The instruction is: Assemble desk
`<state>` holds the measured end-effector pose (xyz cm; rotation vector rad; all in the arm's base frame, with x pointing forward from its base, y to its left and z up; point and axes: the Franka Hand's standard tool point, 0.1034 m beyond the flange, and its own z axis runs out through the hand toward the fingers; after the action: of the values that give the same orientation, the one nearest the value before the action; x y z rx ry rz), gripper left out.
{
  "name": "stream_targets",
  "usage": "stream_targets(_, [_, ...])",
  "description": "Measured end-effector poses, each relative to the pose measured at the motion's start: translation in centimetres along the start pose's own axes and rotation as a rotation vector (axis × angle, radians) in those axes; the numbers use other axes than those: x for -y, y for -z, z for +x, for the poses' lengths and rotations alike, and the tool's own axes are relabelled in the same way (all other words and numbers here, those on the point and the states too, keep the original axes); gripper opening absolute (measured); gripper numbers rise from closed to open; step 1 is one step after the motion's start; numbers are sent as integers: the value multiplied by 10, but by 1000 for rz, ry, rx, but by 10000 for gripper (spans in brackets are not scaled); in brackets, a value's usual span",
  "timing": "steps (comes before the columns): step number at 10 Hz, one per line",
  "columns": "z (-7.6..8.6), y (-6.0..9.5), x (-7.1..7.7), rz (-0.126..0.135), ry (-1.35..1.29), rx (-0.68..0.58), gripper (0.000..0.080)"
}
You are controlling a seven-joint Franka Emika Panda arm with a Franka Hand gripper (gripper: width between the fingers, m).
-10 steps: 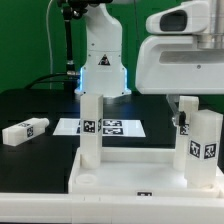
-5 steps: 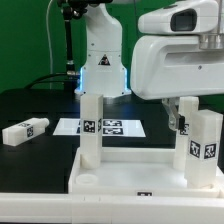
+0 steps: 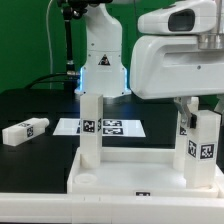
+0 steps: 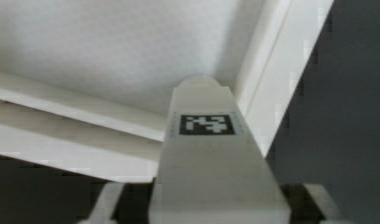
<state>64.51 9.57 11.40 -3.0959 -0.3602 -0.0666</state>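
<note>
Table [image 3: 30,105] carries the tabletop [image 3: 135,172], unmoved | leg [image 3: 207,150] stands upright at its corner on the exterior view's right, roughly where it stood | hand [image 4: 213,200], wide a moment ago, I now see clamped on that leg's sides near the top.

Place: robotics lab.
Machine: white robot arm [image 3: 103,50] standing at back of black counter [image 3: 40,105].
Tracking: marker board [image 3: 110,127] lying flat; square tag on white leg [image 3: 25,130].
Backdrop: green screen [image 3: 25,40].
</note>
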Motion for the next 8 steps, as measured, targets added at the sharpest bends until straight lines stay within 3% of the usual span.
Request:
stream_targets(6, [-1, -1, 0, 21, -483, -1, 288])
stream_targets(8, [-1, -1, -1, 50, -661, -7, 289])
